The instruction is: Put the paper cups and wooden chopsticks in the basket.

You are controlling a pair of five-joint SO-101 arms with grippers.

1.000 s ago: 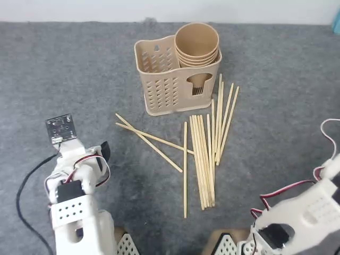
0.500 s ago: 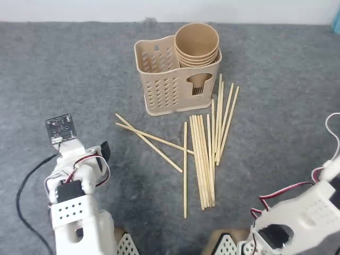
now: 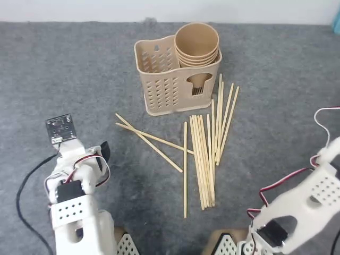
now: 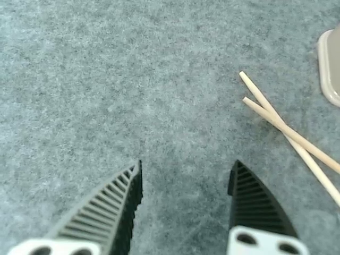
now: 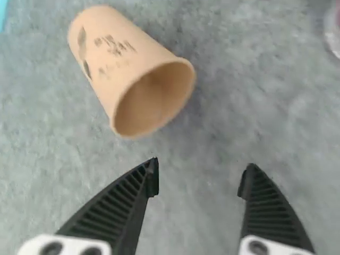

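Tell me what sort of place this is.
Probably a robot test bench: grey felt-like mat, two white arms with exposed wiring, beige perforated plastic basket and loose wooden chopsticks as props.

Looks like a robotics lab to me: my grey felt-covered desk (image 3: 64, 69), a bare circuit board (image 3: 61, 129), loose wires (image 3: 281, 185).
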